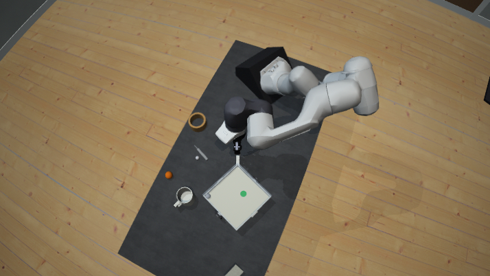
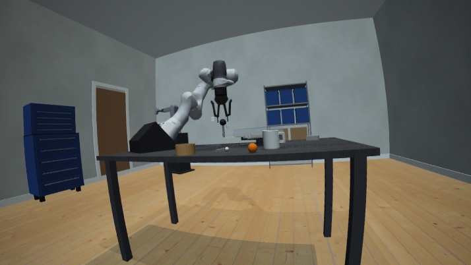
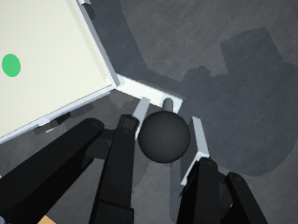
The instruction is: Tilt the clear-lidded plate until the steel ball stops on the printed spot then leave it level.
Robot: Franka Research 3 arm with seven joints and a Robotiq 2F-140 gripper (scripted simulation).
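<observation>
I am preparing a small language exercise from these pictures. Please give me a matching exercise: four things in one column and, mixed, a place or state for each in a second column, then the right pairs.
Things:
1. steel ball
2. green spot
3. black knob
4. orange ball

Places or states:
a. held between the fingers of the hand
b. on the dark table, beside the plate
c. in a corner of the plate
d. near the plate's middle

Pairs: 1-c, 2-d, 3-a, 4-b
</observation>
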